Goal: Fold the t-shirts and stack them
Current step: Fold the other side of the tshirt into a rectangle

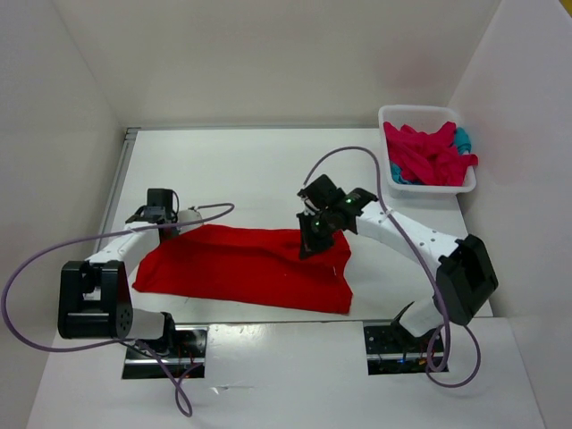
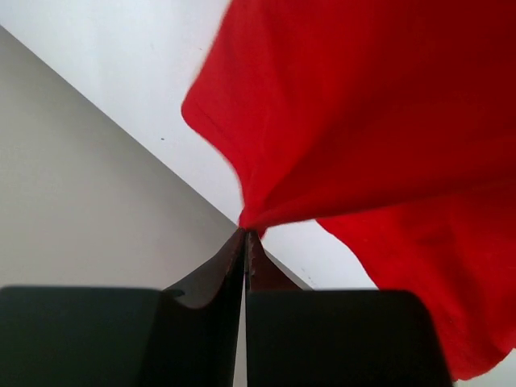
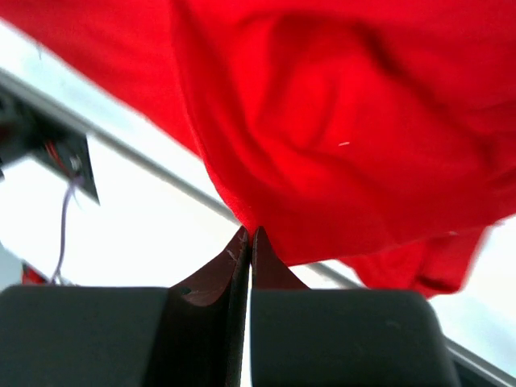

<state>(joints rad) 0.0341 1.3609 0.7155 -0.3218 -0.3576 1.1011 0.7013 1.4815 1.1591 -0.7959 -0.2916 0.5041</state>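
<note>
A bright red t-shirt [image 1: 250, 268] lies spread across the near middle of the white table [image 1: 241, 170]. My left gripper [image 1: 175, 229] is at its far left corner, shut on a pinch of the cloth. In the left wrist view the red t-shirt [image 2: 363, 121] fans out from the closed tips of the left gripper [image 2: 246, 232]. My right gripper [image 1: 307, 248] is shut on the shirt's far edge right of centre. The right wrist view shows the red t-shirt [image 3: 339, 121] bunched and hanging from the right gripper [image 3: 247, 231]. A crimson-pink t-shirt [image 1: 429, 152] and a teal-blue t-shirt [image 1: 462, 138] sit crumpled in the basket.
A white plastic basket [image 1: 420, 113] stands at the far right corner of the table. White walls close in the table at the left, back and right. Purple cables loop from both arms, and two mounting plates [image 1: 165, 349] sit at the near edge.
</note>
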